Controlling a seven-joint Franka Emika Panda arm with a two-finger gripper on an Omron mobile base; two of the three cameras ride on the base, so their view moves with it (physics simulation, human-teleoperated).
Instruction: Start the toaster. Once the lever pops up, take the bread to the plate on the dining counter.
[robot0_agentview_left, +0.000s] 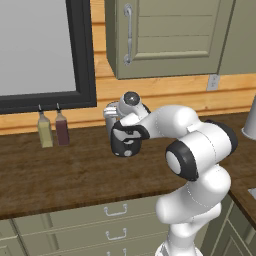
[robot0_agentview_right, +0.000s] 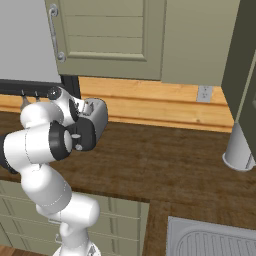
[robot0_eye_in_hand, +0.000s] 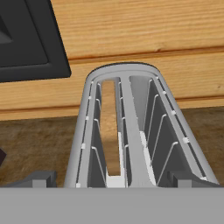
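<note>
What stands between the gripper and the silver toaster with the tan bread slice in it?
Nothing visible: in the hand view the shiny silver toaster lies directly ahead, with the tan bread slice standing in one slot, uncovered.

toaster (robot0_agentview_left: 111, 114) mostly hidden behind arm, bread (robot0_eye_in_hand: 110, 135) sunk in slot, tool unseen

The toaster (robot0_eye_in_hand: 131, 131) looks like smooth grey metal with thin wire guides in its slots. The counter (robot0_agentview_left: 60, 175) and wall boards (robot0_eye_in_hand: 140, 30) show matt wood grain.
</note>
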